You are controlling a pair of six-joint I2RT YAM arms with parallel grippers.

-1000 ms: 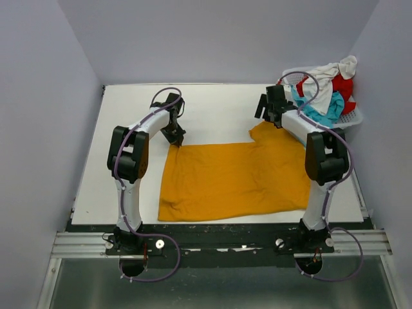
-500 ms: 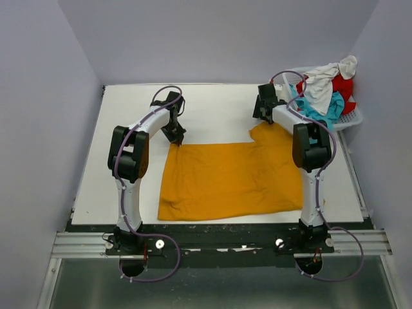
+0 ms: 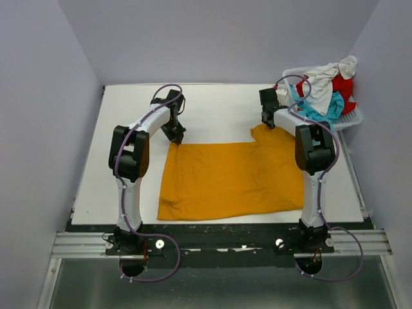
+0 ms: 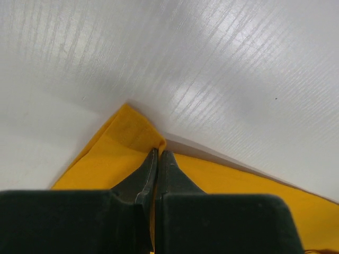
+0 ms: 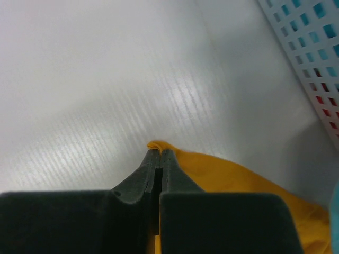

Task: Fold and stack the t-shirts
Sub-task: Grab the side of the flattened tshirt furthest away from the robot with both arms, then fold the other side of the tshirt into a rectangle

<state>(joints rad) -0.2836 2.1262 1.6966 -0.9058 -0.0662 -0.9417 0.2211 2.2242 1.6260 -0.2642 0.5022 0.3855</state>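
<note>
A mustard-orange t-shirt (image 3: 232,177) lies spread flat on the white table. My left gripper (image 3: 177,138) is shut on its far left corner (image 4: 132,132), the cloth pinched between the fingertips (image 4: 159,154). At the far right corner, my right gripper (image 3: 266,122) is shut on a small fold of the same shirt (image 5: 212,169), with the orange tip showing just past the gripper (image 5: 159,151). More t-shirts, white (image 3: 325,80), red (image 3: 341,87) and turquoise (image 3: 322,109), are heaped in the basket at the back right.
The white lattice basket (image 3: 351,118) stands at the table's far right corner; its wall (image 5: 307,58) is close to my right gripper. White table (image 3: 129,129) surface shows beyond and left of the shirt. Grey walls enclose the back and sides.
My right gripper went from open to shut on the shirt's far right corner, after lowering onto the cloth. The left gripper kept its hold without moving.
</note>
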